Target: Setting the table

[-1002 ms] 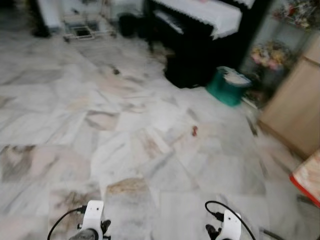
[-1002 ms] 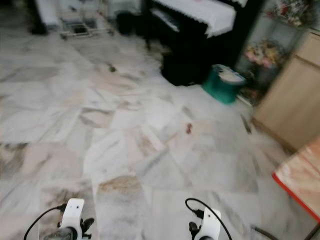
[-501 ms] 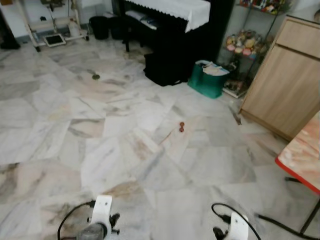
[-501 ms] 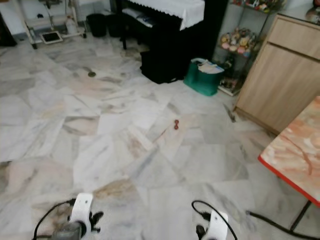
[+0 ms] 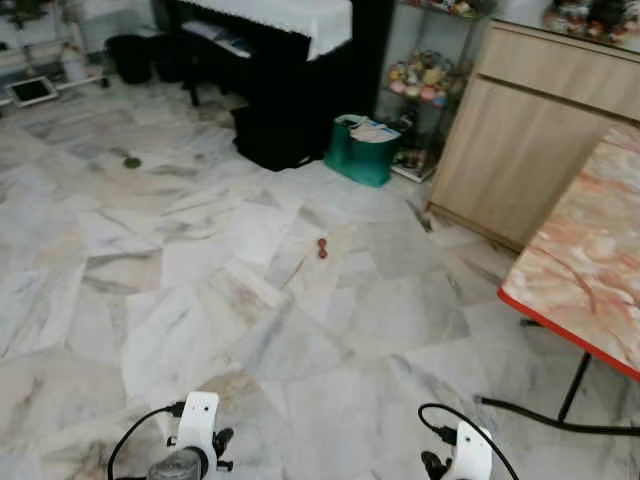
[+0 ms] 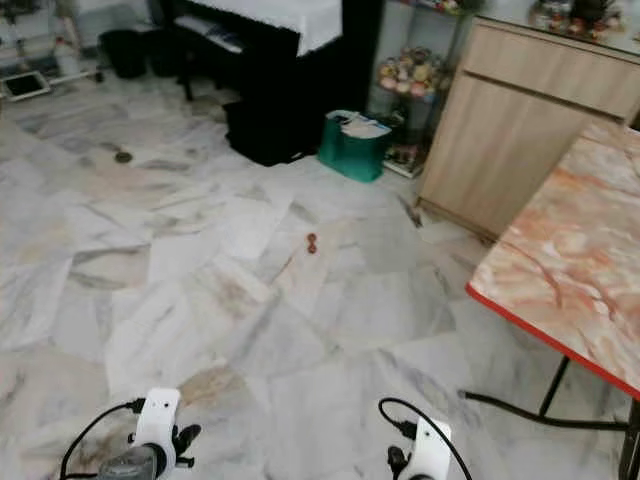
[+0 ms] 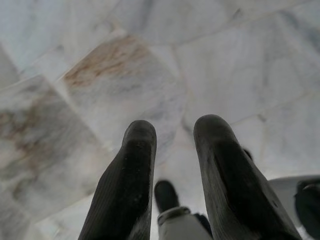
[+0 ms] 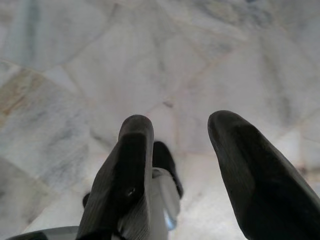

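We stand on a marble floor (image 5: 200,300), both arms hanging low. Our left end effector (image 7: 172,135) points down at the tiles with its two black fingers (image 7: 132,170) a narrow gap apart, nothing between them. Our right end effector (image 8: 180,135) hangs the same way, its fingers (image 8: 240,160) set wider, also holding nothing.

The worktop (image 5: 585,275) we are to set, a marbled orange slab with a red edge, lies ahead on our right on a thin black leg (image 5: 572,385). A black bar of its frame runs over the floor beneath it. Behind the worktop stands a wooden cabinet (image 5: 520,140).

Ahead, a small red thing (image 5: 322,248) lies on the open tiles. Farther off, a green bag (image 5: 362,150) sits beside a black piano (image 5: 290,90) with a white cloth (image 5: 290,15) over its top, and a shelf of colourful trinkets (image 5: 425,80) stands between piano and cabinet.
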Tool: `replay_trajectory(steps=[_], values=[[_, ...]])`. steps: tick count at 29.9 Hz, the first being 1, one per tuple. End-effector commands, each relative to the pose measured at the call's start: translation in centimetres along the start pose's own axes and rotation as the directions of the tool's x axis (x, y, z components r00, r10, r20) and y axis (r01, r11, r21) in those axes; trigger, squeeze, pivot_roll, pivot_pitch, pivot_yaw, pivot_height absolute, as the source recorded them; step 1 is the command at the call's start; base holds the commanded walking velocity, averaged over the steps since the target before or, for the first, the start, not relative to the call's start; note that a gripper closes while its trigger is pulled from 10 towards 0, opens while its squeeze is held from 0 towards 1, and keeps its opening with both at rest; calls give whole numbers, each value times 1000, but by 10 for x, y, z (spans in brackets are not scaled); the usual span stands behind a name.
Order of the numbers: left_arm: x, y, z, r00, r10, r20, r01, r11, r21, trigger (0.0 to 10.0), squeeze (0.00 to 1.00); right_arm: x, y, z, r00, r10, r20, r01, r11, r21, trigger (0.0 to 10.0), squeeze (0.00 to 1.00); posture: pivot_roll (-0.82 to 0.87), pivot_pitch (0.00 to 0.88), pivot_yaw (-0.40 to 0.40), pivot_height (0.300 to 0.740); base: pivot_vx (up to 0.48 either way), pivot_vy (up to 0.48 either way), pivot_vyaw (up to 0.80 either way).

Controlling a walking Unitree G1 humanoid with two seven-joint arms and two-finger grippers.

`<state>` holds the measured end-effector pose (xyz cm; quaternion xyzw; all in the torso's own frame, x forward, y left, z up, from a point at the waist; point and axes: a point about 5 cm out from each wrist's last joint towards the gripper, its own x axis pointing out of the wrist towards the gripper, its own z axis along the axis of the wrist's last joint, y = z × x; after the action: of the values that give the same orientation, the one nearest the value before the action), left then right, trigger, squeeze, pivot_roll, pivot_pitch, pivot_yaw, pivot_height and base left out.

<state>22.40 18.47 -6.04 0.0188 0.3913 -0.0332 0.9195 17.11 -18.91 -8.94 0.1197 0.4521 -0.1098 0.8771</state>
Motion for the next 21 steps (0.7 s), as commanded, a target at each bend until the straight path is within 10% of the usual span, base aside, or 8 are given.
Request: replay_trajectory(steps=[1, 21], values=[[-2, 2, -8, 1000, 4, -26, -4, 1000, 0, 10000, 0, 0, 1, 0, 1000, 1, -1, -1, 1000, 2, 10000, 0, 44, 0, -44, 740, 0, 0, -525], [-2, 2, -8, 1000, 14, -23, -15, 999, -42, 10000, 0, 0, 1, 0, 1000, 1, -1, -1, 1000, -8, 10000, 0, 46, 0, -47, 740, 0, 0, -519]])
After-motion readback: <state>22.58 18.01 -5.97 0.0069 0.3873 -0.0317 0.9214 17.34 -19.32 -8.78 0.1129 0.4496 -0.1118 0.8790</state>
